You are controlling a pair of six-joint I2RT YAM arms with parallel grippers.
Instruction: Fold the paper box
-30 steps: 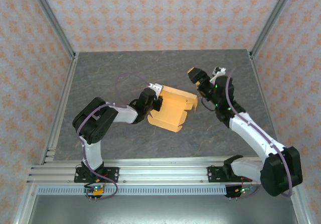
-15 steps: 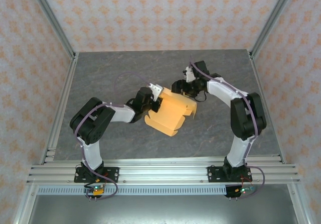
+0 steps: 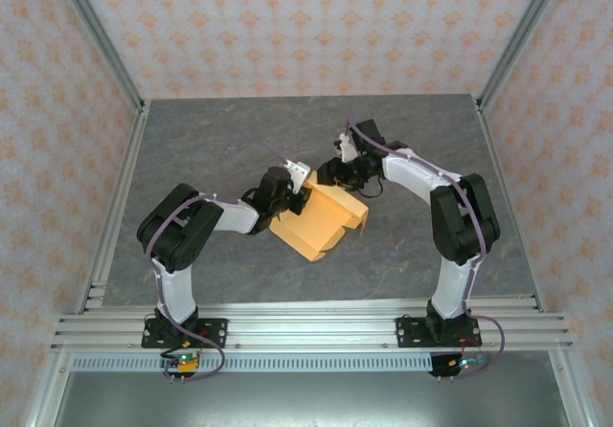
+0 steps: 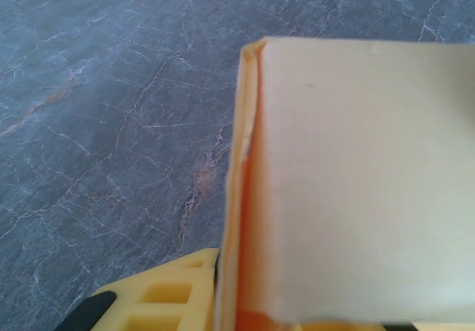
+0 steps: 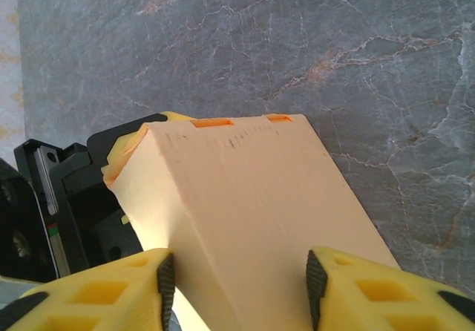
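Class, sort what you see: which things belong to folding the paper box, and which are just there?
Belonging: paper box; left gripper; right gripper, jaws astride the box.
Just there: grey table; patterned walls; metal frame rail.

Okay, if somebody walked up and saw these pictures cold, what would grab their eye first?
First the orange-tan paper box, partly folded, in the middle of the dark grey table. Then the two arms meeting at it: the left gripper at its left edge, the right gripper at its far edge, with yellow fingers on either side of a panel.
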